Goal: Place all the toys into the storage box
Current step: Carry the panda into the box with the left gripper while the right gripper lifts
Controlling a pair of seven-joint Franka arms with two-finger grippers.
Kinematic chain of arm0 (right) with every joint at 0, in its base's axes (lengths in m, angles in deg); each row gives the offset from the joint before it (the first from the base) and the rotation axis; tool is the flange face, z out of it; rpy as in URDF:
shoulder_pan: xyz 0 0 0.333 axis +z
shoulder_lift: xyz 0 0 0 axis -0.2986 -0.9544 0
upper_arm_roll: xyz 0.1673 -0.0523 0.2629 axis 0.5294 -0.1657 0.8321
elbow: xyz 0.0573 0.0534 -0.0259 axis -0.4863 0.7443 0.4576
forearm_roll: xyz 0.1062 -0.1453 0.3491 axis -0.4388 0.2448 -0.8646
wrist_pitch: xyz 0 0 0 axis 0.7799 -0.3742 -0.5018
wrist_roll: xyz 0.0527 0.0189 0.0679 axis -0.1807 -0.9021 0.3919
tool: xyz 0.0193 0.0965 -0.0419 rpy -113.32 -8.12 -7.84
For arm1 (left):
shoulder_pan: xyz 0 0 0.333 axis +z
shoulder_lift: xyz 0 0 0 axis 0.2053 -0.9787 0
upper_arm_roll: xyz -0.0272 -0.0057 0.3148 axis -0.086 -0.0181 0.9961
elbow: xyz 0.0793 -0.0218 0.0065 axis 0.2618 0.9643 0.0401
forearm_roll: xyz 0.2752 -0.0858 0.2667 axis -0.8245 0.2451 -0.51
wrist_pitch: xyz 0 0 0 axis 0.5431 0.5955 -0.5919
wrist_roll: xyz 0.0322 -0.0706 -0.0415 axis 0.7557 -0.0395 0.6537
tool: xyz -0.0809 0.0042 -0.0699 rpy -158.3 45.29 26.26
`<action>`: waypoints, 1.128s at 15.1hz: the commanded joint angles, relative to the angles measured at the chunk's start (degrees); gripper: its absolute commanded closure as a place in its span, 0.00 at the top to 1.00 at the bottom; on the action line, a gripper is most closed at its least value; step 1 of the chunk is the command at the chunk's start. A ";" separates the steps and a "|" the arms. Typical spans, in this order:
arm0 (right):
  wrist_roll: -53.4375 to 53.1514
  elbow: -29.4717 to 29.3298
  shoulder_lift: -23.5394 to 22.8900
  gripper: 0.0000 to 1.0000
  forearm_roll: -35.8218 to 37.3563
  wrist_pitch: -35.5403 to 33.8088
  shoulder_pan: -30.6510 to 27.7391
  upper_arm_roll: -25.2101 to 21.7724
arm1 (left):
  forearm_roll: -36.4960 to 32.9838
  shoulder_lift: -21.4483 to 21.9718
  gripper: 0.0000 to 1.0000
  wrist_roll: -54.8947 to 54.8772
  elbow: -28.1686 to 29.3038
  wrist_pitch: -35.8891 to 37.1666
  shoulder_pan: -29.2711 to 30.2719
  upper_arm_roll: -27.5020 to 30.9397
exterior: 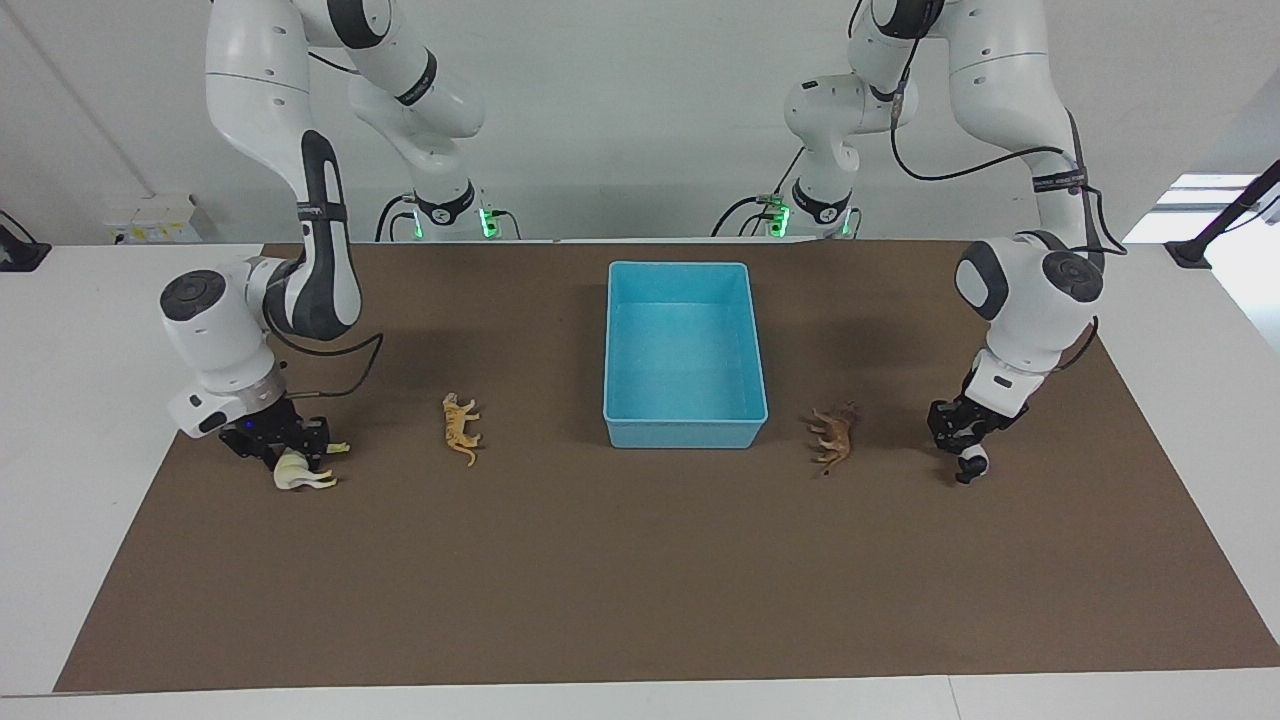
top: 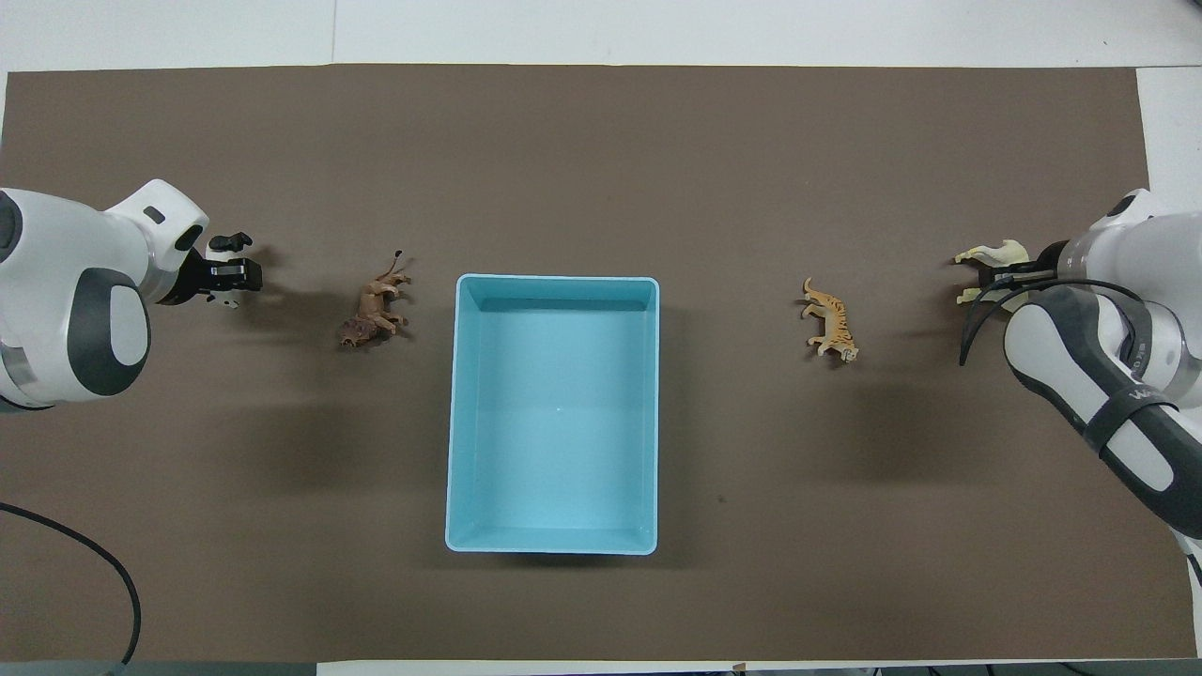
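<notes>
**Entry: two figurines at the grippers, two lying loose, box empty**

Step in hand, judged: first pickups, one per arm.
- Right gripper (exterior: 290,452), at the right arm's end of the brown mat (exterior: 640,600), down on the cream-white horse (exterior: 303,473). Horse on its side, against the fingertips, legs pointing toward the box. Jaws set about it; whether clamped cannot be told.
- Left gripper (exterior: 962,440), at the left arm's end, down on the black-and-white panda (exterior: 971,464). Jaws likewise about it; clamped.

Done well, by judgement: close across the body, not the thin legs; lift straight up until clear of the mat; carry high enough to pass the box wall; release low over the floor of the box. Best staggered, to keep the two wrists apart over the box.

Pose: both arms bent outward toward the mat's short edges, wrists turned steeply down, forearms sloping from the bases.

Remaining items:
- Light blue storage box (exterior: 685,432), mid-mat, toward the robots' edge, nothing inside.
- Orange striped tiger (exterior: 461,427), on its side, between box and horse.
- Brown lion (exterior: 833,437), on its side, between box and panda.
</notes>
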 commanded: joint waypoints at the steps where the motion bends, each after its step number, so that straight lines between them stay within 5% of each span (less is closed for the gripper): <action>1: 0.18 0.83 0.28 0.00 0.28 0.64 -0.23 0.51 | -0.43 6.93 0.00 10.42 -1.06 10.36 -5.92 0.26; 5: 0.62 -2.68 2.47 0.00 0.36 -5.84 1.35 0.51 | -0.34 14.85 0.00 35.80 -1.06 19.35 -22.07 0.09; 8: 0.62 -6.90 6.50 0.00 0.45 -14.98 2.05 0.68 | -0.34 16.35 0.00 53.75 0.60 18.48 -35.61 0.09; 12: 0.45 -13.13 12.31 0.00 0.37 -29.48 4.16 0.95 | -0.34 17.33 0.04 59.14 7.72 10.77 -42.40 0.09; 13: 0.36 -14.11 13.62 0.00 0.37 -32.04 4.69 0.95 | -0.34 16.98 0.30 60.38 8.52 9.09 -42.94 0.09; 14: 0.36 -14.64 14.77 0.00 0.37 -33.72 5.04 1.03 | -0.34 16.97 0.72 60.48 8.35 9.25 -42.77 0.09; 15: 0.27 -14.91 16.08 0.00 0.37 -35.39 5.13 1.12 | -0.34 16.89 1.00 60.39 8.09 9.60 -42.77 0.17; 17: -0.16 -15.00 18.90 0.00 0.19 -38.29 7.23 1.12 | -0.43 17.06 1.00 59.87 7.30 10.73 -42.34 0.35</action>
